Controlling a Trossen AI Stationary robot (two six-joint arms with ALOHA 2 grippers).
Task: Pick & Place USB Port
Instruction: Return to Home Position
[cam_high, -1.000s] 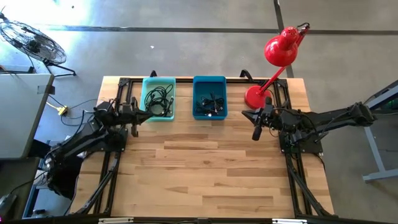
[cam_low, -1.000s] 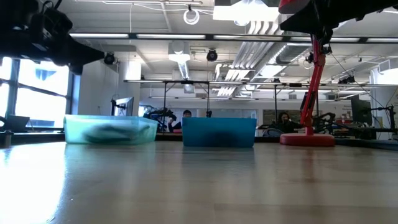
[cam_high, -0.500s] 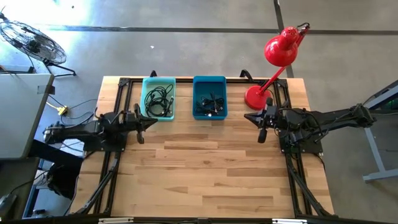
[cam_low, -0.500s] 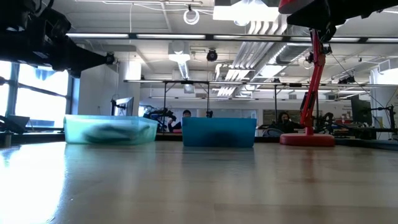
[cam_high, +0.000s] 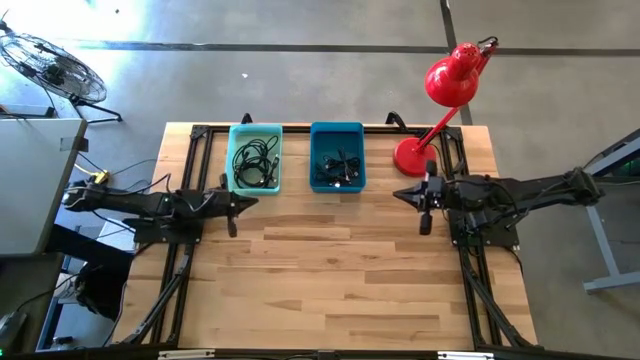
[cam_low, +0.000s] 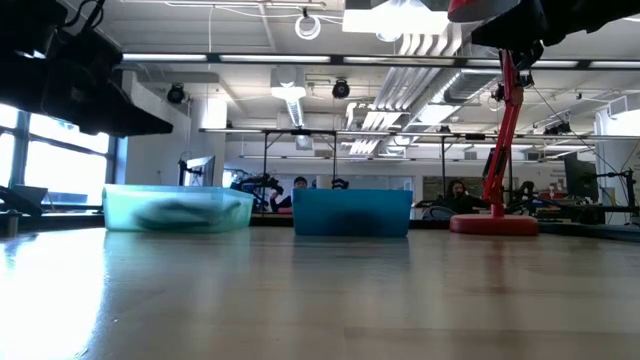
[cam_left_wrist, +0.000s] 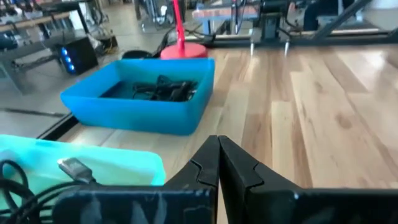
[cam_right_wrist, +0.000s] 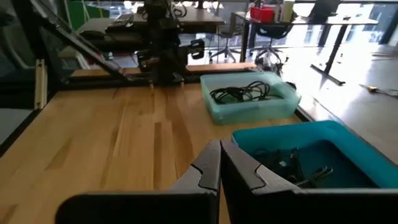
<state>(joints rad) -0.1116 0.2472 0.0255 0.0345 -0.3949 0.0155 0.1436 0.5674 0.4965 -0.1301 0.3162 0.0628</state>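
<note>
Two bins stand at the table's far edge. The light teal bin (cam_high: 254, 157) holds tangled black cables with a USB plug (cam_left_wrist: 74, 167). The blue bin (cam_high: 337, 156) holds more black cables (cam_left_wrist: 163, 89). My left gripper (cam_high: 240, 203) is shut and empty, above the table just near of the teal bin. My right gripper (cam_high: 415, 193) is shut and empty, right of the blue bin, near the lamp base. Both bins rest flat on the wood, as the low view shows for the teal bin (cam_low: 178, 209) and the blue bin (cam_low: 351, 212).
A red desk lamp (cam_high: 440, 90) stands at the far right corner, its base (cam_high: 410, 156) beside my right gripper. Black frame rails (cam_high: 180, 270) run along both table sides. Bare wooden tabletop (cam_high: 330, 270) spreads near of the bins.
My left arm has swung out and stretched level; its gripper has moved toward the table's right and slightly nearer, away from the teal bin's left side. My right gripper has shifted a little toward the near edge. Both stay shut.
</note>
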